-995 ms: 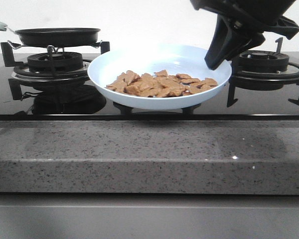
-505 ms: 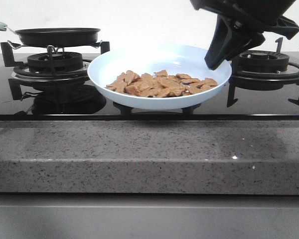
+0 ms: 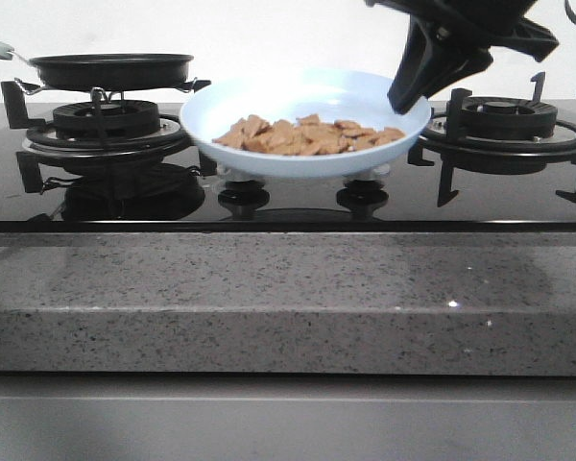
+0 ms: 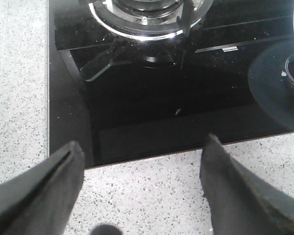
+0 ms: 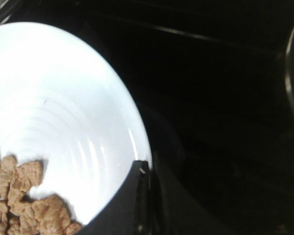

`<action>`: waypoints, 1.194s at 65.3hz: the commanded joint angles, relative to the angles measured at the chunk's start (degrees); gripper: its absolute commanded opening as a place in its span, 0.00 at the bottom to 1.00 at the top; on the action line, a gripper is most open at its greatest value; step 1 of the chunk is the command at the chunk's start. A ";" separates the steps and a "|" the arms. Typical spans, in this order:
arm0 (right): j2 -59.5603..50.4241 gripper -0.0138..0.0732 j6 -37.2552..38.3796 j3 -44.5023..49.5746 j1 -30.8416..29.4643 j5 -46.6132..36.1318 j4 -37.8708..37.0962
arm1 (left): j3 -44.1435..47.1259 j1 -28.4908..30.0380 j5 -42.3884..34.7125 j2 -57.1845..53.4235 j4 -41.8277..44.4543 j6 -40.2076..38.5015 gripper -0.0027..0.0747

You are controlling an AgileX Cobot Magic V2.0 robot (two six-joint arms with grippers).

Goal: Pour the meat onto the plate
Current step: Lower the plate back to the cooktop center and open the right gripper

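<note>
The pale-blue plate (image 3: 298, 165) hangs above the black hob, level, between the two burners. A low heap of tan meat (image 3: 307, 135) lies in it. My right gripper (image 3: 403, 101) is shut on the plate's right rim. In the right wrist view one finger lies over the rim of the plate (image 5: 63, 112), with the meat (image 5: 24, 196) beside it and the right gripper (image 5: 146, 169) at that rim. My left gripper (image 4: 143, 144) is open and empty over the speckled counter at the hob's front edge; the front view does not show it.
A black frying pan (image 3: 110, 69) sits on the left burner (image 3: 106, 120). The right burner (image 3: 509, 120) has raised black grates. Two hob knobs (image 3: 245, 197) stand under the plate. A grey stone counter edge (image 3: 288, 298) runs along the front.
The right gripper has lifted the plate with the meat up and slightly back, uncovering the two knobs below it. The pan has not moved.
</note>
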 commanded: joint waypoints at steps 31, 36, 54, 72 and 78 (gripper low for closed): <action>14.44 0.08 -0.51 -26.80 -4.36 7.23 1.81 | -1.64 -0.37 -3.78 -0.74 -0.63 -0.43 0.67; 16.20 0.08 -0.51 -28.94 -4.36 6.99 1.81 | -1.64 -0.37 -3.78 -0.74 -0.63 -0.43 0.67; 20.85 0.08 -0.44 -33.07 -4.36 6.58 1.81 | -1.64 -0.37 -3.78 -0.74 -0.63 -0.43 0.67; 23.04 0.11 -0.17 -33.26 -4.38 6.32 1.49 | -1.64 -0.37 -3.78 -0.74 -0.65 -0.43 0.67; 22.98 0.24 -0.17 -33.26 -4.38 5.84 1.49 | -1.64 -0.37 -3.78 -0.74 -0.76 -0.43 0.67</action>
